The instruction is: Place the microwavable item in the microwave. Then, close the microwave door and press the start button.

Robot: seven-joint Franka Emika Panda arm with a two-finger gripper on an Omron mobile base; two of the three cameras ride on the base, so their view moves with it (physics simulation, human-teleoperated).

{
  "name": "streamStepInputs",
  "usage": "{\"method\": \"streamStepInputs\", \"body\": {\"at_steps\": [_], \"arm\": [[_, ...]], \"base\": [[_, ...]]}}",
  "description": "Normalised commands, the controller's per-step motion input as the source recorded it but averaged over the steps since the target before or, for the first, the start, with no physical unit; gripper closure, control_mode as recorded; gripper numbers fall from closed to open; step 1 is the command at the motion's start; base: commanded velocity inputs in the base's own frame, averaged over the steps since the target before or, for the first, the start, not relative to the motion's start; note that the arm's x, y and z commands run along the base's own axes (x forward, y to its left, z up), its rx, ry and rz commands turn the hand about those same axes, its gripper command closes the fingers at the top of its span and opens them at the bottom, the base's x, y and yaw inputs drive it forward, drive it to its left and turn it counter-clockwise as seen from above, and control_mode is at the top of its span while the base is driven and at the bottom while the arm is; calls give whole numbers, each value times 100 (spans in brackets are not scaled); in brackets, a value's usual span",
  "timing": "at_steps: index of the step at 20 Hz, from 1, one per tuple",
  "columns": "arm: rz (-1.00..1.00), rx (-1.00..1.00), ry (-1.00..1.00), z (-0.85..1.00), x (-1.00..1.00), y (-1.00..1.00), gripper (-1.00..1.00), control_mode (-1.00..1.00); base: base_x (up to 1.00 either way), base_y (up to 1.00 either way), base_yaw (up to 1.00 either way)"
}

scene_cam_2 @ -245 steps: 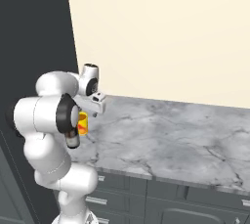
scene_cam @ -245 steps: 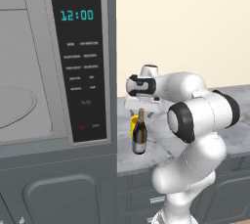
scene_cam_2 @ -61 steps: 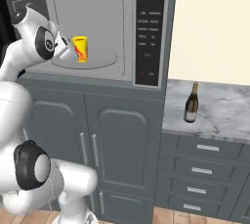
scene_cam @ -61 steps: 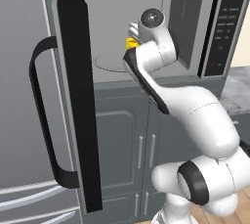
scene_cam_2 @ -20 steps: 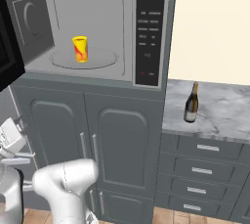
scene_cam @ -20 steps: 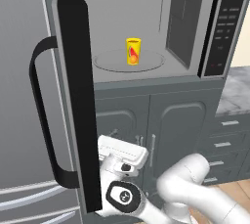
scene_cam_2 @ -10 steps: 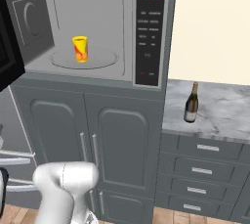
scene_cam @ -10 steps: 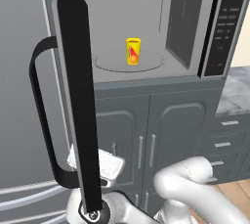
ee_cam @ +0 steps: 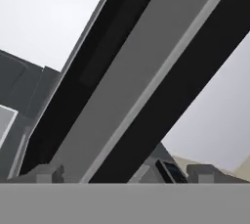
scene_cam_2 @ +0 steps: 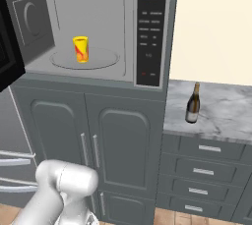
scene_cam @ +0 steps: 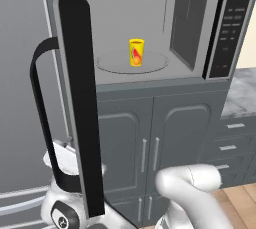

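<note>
Yellow cup [scene_cam: 136,52] stands upright on the turntable [scene_cam: 132,63] inside the microwave [scene_cam: 200,33], free of the arm, so the placing step looks done and closing the microwave door [scene_cam: 77,93] comes next. Three seconds ago the arm was up at the cavity with the cup; it has since dropped low behind the open door's lower edge. In the hand view the claw [ee_cam: 124,171] sits tight under that edge, tips set apart with nothing between them, probably released, though the view is cramped.
</note>
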Motion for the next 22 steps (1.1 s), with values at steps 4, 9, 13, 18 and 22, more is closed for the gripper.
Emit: {"method": "streamStepInputs", "body": {"at_steps": [4, 9, 13, 18, 22], "arm": [[17, 25, -18, 38, -38, -13, -100, -100], [25, 41, -12, 46, -30, -40, -100, -100], [34, 46, -10, 41, -22, -64, -100, -100], [40, 45, -4, 14, -1, -75, -100, -100], [34, 38, -5, 2, 11, -100, -100, -100]], "base": [[0, 0, 0], [0, 0, 0], [0, 0, 0], [0, 0, 0], [0, 0, 0]]}}
